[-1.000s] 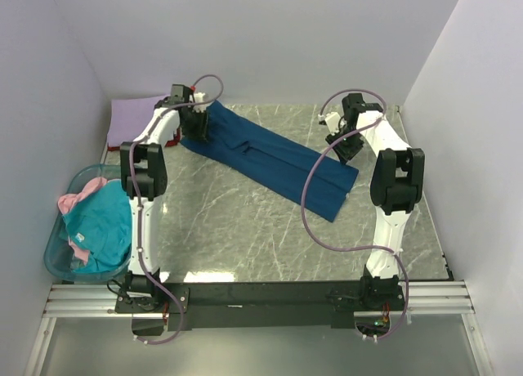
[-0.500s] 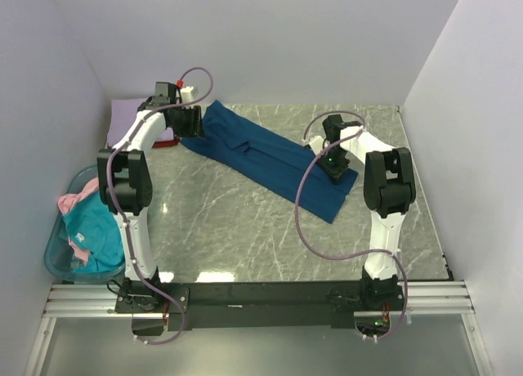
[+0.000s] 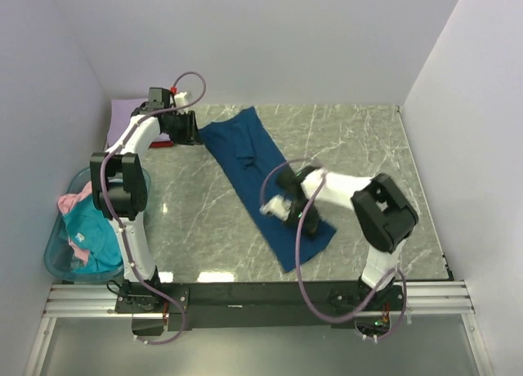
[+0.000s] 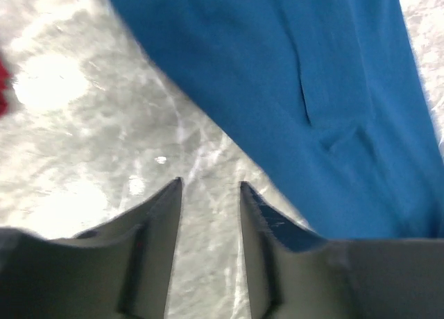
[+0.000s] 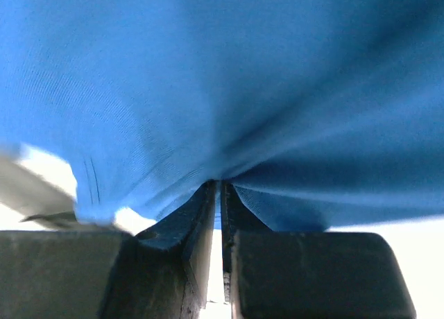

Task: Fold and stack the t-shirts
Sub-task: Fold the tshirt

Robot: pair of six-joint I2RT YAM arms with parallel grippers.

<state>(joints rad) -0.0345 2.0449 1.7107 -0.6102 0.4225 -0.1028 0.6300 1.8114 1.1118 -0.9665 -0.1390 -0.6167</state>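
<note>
"Where's the soft dark blue cloth t-shirt (image 3: 245, 157)?"

"Flat on the table, well apart from the translucent blue plastic basket (image 3: 51, 257). The right gripper (image 5: 220, 194) is pinching its end farthest from the basket. The left gripper (image 4: 208, 194) is parted and empty at the basket-facing edge."

"It looks limp and light. I'd grab the corners."

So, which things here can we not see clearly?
Top view: the right tool is smeared by blur.
Top view: the left arm covers part of the lavender shirt and red shirt.
Right wrist view: the blue shirt fills it, hiding nearly everything else.
Top view: shirts bunched in the basket, number unclear.
</note>
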